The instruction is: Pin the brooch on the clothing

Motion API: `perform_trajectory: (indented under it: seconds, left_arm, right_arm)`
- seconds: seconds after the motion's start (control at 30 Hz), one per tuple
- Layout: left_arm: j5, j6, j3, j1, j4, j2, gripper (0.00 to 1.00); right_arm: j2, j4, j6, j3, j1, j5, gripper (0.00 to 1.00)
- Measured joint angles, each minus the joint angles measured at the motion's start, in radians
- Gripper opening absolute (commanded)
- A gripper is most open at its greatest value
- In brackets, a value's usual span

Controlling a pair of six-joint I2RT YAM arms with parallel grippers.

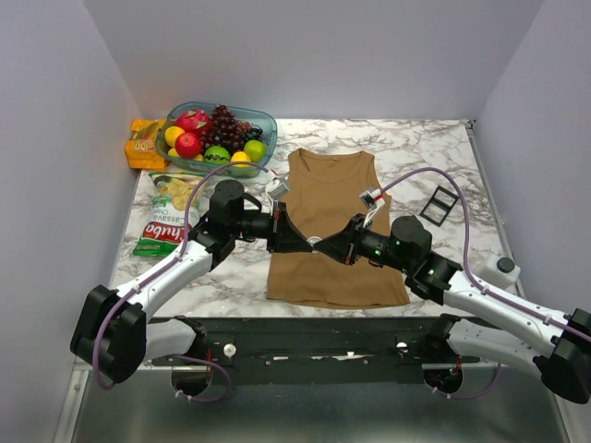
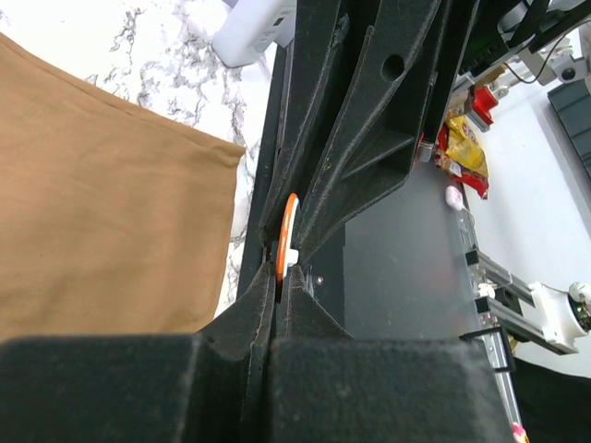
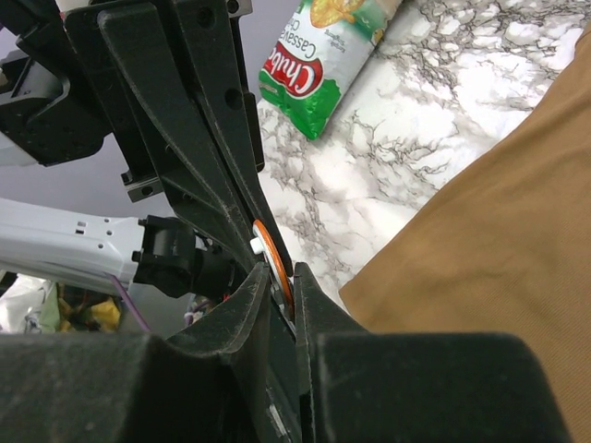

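The tan-brown tank top [image 1: 332, 198] lies flat on the marble table; it also shows in the left wrist view [image 2: 102, 203] and the right wrist view [image 3: 499, 240]. My two grippers meet tip to tip high over its middle. The brooch [image 1: 317, 244] sits between them, seen edge-on as a thin orange-rimmed disc with a white bit in the left wrist view [image 2: 288, 231] and the right wrist view [image 3: 271, 251]. My left gripper [image 2: 280, 275] is shut on its edge. My right gripper [image 3: 288, 281] is shut on it from the opposite side.
A clear bowl [image 1: 268, 122] of fruit stands at the back left, with an orange packet [image 1: 143, 143] beside it. A green-and-white chips bag [image 1: 166, 217] lies left of the top. A small black square frame [image 1: 441, 203] lies to the right.
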Motion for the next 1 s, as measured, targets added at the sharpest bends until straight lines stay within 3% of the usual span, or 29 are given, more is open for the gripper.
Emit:
perform_trajectory:
  seconds: [0.5, 0.73, 1.0]
  left_arm:
    - [-0.024, 0.108, 0.042, -0.008, -0.162, 0.0, 0.0]
    - [-0.041, 0.141, 0.098, -0.021, -0.21, 0.016, 0.0]
    - [-0.093, 0.153, 0.101, 0.002, -0.246, 0.044, 0.0]
  right_arm:
    - [0.026, -0.008, 0.0, 0.0, -0.004, -0.018, 0.21]
    - [-0.053, -0.049, -0.005, 0.0, -0.004, -0.013, 0.45]
    - [-0.182, -0.127, -0.011, -0.002, -0.004, 0.036, 0.63]
